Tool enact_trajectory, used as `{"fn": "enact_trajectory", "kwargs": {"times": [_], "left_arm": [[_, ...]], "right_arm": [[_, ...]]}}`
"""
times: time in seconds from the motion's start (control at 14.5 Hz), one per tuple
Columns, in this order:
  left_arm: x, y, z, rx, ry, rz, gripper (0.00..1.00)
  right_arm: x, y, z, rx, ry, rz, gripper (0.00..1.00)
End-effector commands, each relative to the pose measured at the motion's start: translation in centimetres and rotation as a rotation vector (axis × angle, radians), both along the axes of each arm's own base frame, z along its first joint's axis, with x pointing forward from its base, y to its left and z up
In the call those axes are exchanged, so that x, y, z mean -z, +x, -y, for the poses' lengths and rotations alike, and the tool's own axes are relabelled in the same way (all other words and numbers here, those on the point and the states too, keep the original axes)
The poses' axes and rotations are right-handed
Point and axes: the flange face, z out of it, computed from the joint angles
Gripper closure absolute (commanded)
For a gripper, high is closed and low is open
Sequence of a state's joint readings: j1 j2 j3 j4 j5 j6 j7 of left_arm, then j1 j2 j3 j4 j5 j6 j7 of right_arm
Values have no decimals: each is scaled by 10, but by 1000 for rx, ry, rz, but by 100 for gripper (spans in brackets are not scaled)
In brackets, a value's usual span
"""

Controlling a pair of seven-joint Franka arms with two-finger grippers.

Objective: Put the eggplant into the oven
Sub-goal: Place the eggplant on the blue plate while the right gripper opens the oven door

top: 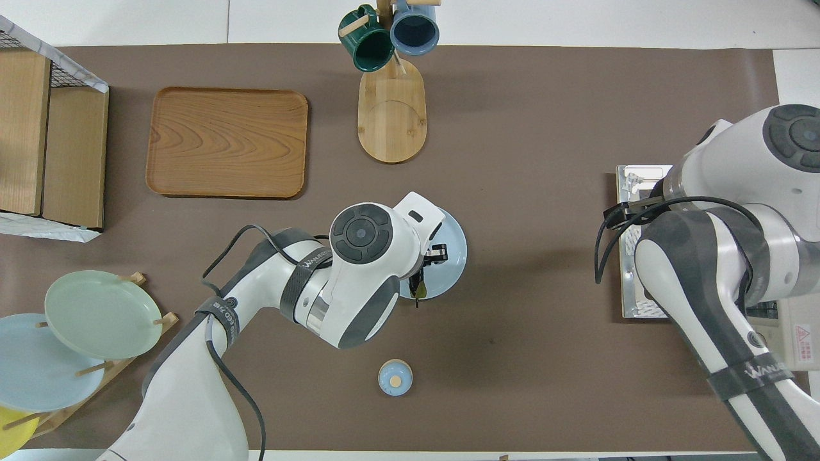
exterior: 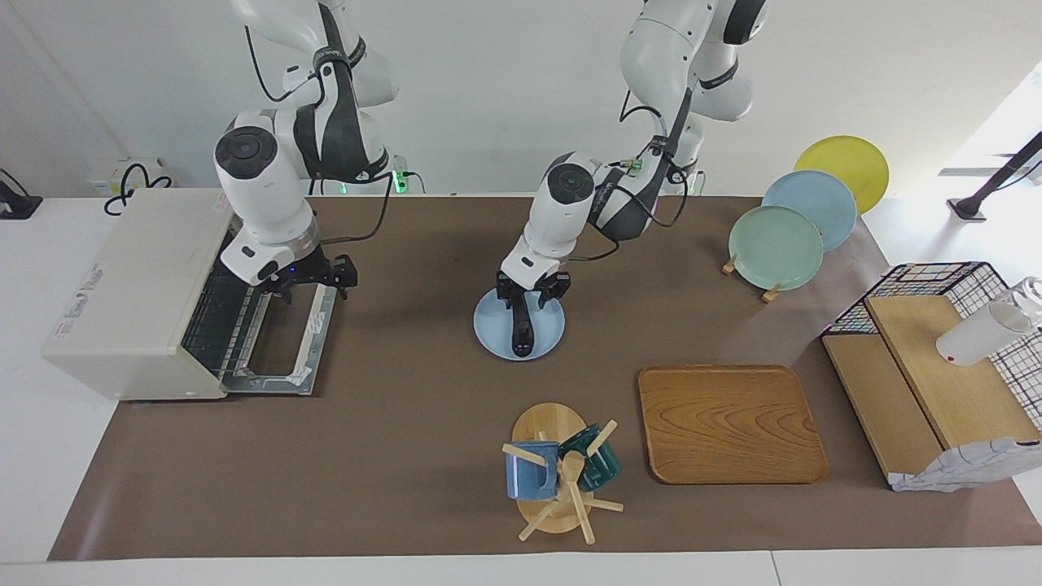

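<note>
In the facing view the left claw [exterior: 533, 299] is letting go of the eggplant [exterior: 521, 335] on the light blue plate [exterior: 549, 338] mid-counter, while the right claw [exterior: 313, 281] hovers over the oven's [exterior: 138, 293] lowered door; its spread I cannot tell. From overhead, the left arm hides most of the plate [top: 451, 256], with the eggplant's tip [top: 419, 288] peeking out.

Table [exterior: 407, 423], oven [exterior: 130, 293], tray [exterior: 728, 423], plate [exterior: 488, 330]
</note>
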State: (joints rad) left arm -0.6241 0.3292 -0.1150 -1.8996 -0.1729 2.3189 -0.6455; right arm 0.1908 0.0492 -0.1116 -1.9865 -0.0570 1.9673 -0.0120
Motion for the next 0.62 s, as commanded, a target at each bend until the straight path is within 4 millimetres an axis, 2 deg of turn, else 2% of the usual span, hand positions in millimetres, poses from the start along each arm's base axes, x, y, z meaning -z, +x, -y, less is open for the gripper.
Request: {"fn": "enact_trajectory", "kwargs": {"times": [0.0, 0.14, 0.28, 0.41, 0.55], "left_arm": [[-57, 26, -50, 1, -5, -1, 0], [-99, 50, -97, -8, 4, -14, 0], [-131, 76, -158, -2, 20, -17, 0], [-158, 92, -223, 22, 45, 5, 0], [-182, 96, -283, 59, 80, 32, 0]], "right_arm": [[-2, 1, -11, -20, 41, 9, 0], [-1, 0, -44, -51, 75, 25, 0], [-2, -2, -95, -38, 90, 47, 0], [-6, -2, -175, 1, 89, 70, 0], [-9, 2, -243, 30, 89, 95, 0]]}}
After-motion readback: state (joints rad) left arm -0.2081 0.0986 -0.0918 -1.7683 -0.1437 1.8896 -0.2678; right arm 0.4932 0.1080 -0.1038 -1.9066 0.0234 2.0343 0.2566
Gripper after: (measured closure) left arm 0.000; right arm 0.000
